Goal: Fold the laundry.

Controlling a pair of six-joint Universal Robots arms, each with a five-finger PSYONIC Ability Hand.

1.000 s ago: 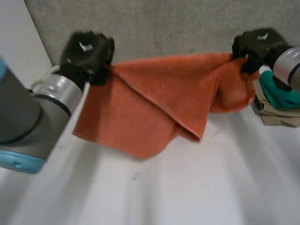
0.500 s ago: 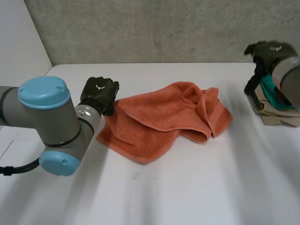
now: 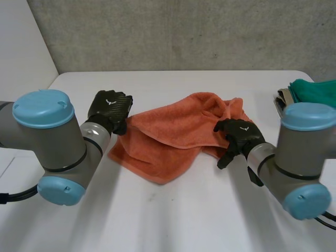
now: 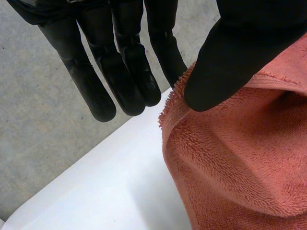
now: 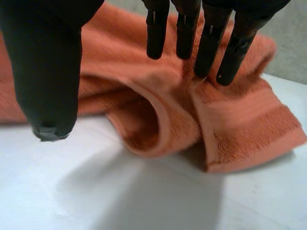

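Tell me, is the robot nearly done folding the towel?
Not yet. Done: a green cloth lies at the far edge of the table, maybe finished. In hand: the left hand pinches one corner of the towel, the right hand is open on the bunched end opposite. Left: the towel lies rumpled, so it needs spreading flat and folding.

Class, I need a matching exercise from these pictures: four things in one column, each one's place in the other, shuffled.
1. left hand
2. right hand
3. orange towel
4. green cloth

A. crumpled in the middle of the table
B. at the towel's left corner
C. at the table's right edge
D. at the towel's right end

Pairs: 1-B, 2-D, 3-A, 4-C.
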